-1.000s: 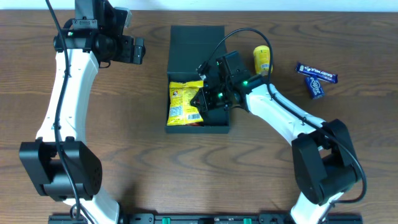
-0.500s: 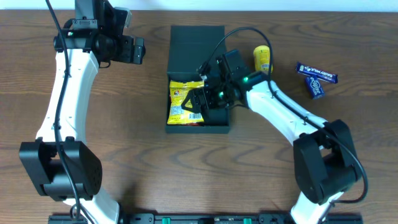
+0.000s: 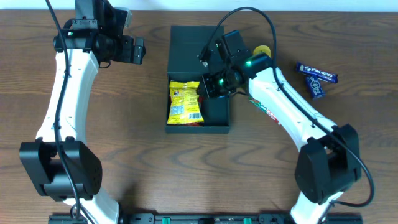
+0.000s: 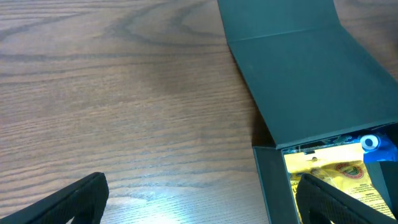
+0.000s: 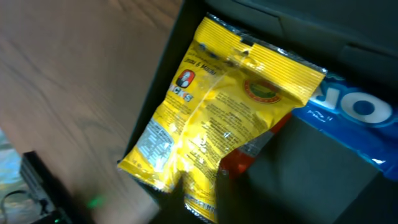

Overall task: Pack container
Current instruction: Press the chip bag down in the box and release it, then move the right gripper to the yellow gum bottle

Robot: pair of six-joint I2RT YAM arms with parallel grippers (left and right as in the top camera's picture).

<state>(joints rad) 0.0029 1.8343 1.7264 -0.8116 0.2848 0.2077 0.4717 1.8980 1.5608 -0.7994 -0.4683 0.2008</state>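
Observation:
The container (image 3: pixel 198 126) is a dark box in the middle of the table, with its flap lid (image 3: pixel 196 45) laid open toward the back. A yellow snack packet (image 3: pixel 185 102) lies inside on the left. My right gripper (image 3: pixel 209 87) hovers over the box beside the packet, open and empty. In the right wrist view the yellow packet (image 5: pixel 211 118) lies over a red packet (image 5: pixel 249 155), with a blue packet (image 5: pixel 354 115) beside it, below the right gripper (image 5: pixel 242 202). My left gripper (image 3: pixel 135 50) is open and empty at the back left. It (image 4: pixel 205 202) looks down on the container's lid (image 4: pixel 305 74).
A yellow can (image 3: pixel 263 52) stands behind the right arm, partly hidden. Two blue snack packets (image 3: pixel 316 73) (image 3: pixel 316 88) lie at the right back. Bare wood lies left of the box (image 4: pixel 124 112).
My right gripper has let go of the yellow packet and pulled up and back toward the lid. The packet now lies flat in the box. The left arm has not moved.

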